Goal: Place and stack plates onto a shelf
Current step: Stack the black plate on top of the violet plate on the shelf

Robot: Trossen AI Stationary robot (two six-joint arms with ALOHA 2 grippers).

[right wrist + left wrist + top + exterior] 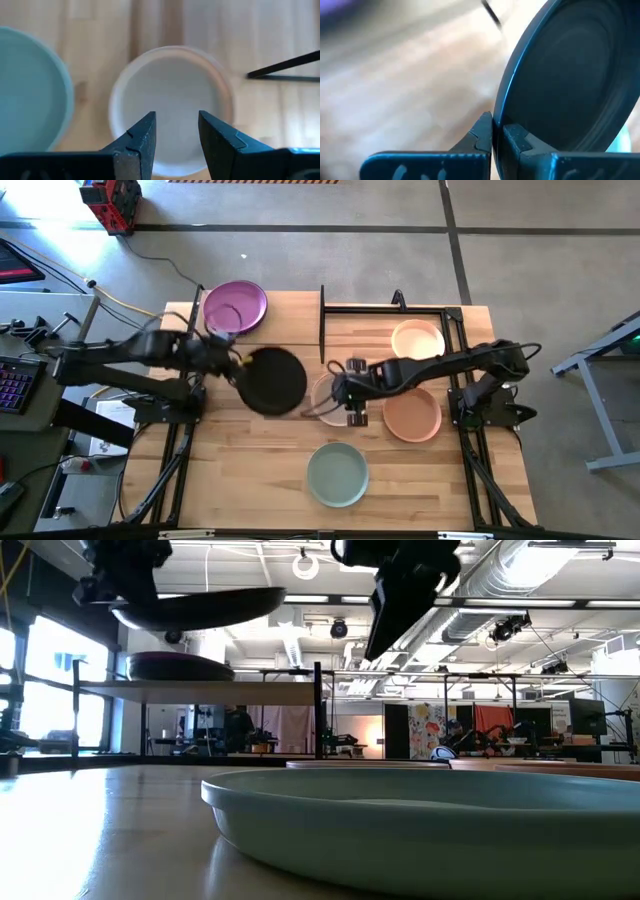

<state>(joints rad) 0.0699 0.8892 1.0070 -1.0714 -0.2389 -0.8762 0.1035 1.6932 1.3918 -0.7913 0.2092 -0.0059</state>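
You have one purple plate [235, 306] on the shelf [300, 330], the left claw [238, 361] pinching a lifted black plate [272, 380] mid-tabletop, the right claw [346, 389] open above the cream plate [172, 100], and others waiting.

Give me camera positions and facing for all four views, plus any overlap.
High: overhead, straight down; both arms, black plate in left gripper, green plate.
Low: table height, facing the room; green plate up close, arms above.
Left wrist: past shut fingers clamping black plate.
Right wrist: down past right gripper, open above cream plate.
Shared: high and left wrist both show the black plate.
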